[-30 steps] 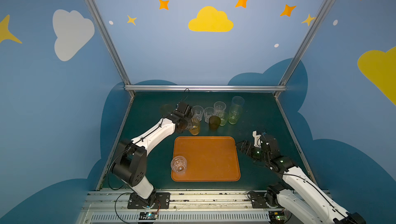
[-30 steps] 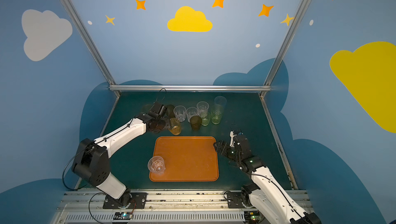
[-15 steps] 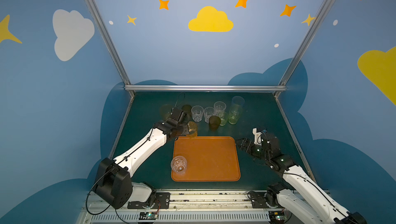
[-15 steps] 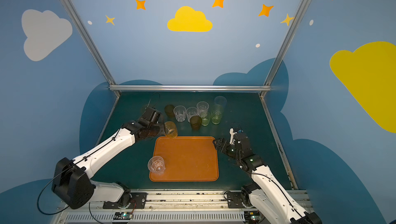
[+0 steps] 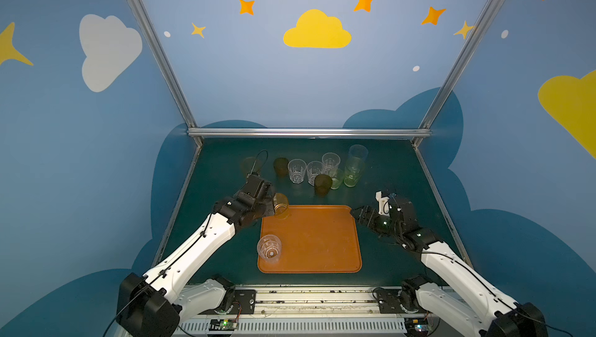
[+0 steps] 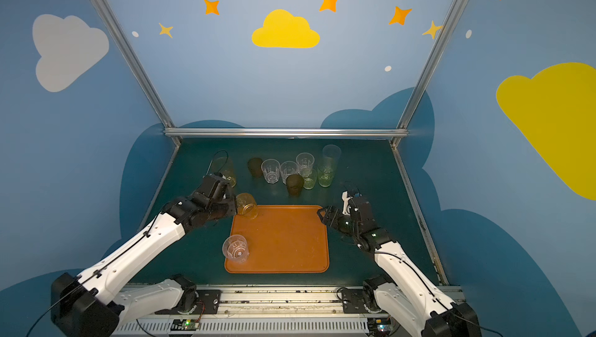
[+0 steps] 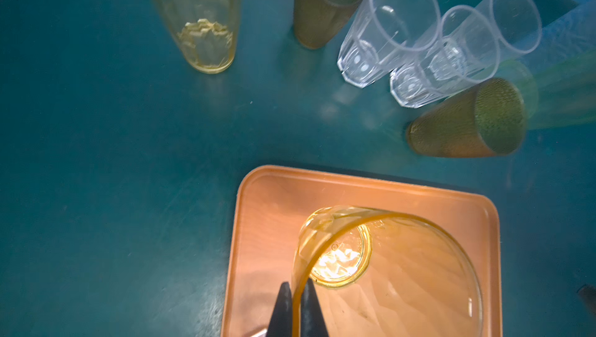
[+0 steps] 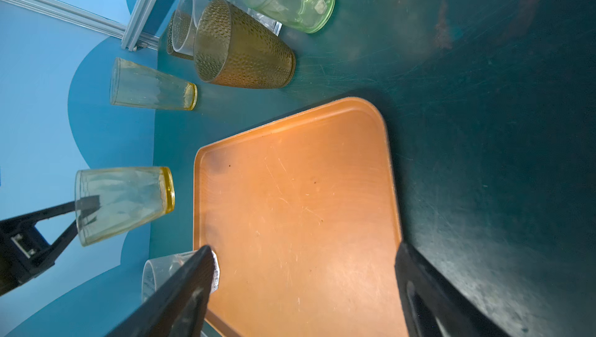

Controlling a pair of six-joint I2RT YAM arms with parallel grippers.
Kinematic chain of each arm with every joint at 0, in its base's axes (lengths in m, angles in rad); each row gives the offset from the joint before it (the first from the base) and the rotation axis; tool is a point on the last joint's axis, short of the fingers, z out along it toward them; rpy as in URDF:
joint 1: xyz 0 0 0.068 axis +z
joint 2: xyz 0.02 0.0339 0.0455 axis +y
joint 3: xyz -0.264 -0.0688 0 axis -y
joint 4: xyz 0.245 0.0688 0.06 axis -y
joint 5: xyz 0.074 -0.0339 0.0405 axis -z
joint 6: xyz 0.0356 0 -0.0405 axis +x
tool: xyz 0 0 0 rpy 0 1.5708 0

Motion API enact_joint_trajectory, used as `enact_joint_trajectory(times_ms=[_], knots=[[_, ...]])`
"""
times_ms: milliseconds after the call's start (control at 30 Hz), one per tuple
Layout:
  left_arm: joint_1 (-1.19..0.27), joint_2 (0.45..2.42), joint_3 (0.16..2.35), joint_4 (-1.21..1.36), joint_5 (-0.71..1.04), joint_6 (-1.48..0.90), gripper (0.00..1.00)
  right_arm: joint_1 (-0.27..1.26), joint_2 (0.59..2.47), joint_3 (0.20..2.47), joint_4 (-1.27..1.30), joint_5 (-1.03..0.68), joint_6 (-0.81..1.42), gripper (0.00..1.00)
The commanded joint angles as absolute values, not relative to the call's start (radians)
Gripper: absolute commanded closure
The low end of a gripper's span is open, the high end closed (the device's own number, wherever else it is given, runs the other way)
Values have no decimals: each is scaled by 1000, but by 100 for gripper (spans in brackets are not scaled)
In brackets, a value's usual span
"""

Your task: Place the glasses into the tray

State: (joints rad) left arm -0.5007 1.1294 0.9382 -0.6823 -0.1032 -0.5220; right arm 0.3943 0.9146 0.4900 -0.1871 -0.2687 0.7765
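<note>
Glasses, eleven in stock.

Item in transit: short amber glass [image 5: 280, 204]. A second ago it was up in the back row with the left gripper [image 7: 296, 287]. Now it hangs tilted over the upper-left corner of the tray [image 5: 316, 238] in both top views. Whether its base has met the tray floor is hard to tell; it appears slightly raised. Judged: the carry is nearly done, and setting down and letting go remain.

Item already placed: clear glass [image 5: 269, 248], lower left of the tray.

Items outstanding: nine in the row [image 5: 314, 171] above the tray, mid-frame.

Left fingers [image 7: 281, 309]: pinched tight on the amber glass's wall at the rim, one inside and one outside.

Right gripper [image 5: 356, 215]: fingers spread wide, nothing between them, touching nothing, just beside the tray's upper-right corner.
</note>
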Motion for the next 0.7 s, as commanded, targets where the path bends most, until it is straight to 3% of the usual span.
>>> enact_joint_trajectory(times_ms=[0,667], knots=[[-504,1095,911,-737,-142,-544,96,391,935,532,-157,-270,761,13],[-502,1178,861,-747,-186,-561,96,390,959,538,-178,-256,759,13]])
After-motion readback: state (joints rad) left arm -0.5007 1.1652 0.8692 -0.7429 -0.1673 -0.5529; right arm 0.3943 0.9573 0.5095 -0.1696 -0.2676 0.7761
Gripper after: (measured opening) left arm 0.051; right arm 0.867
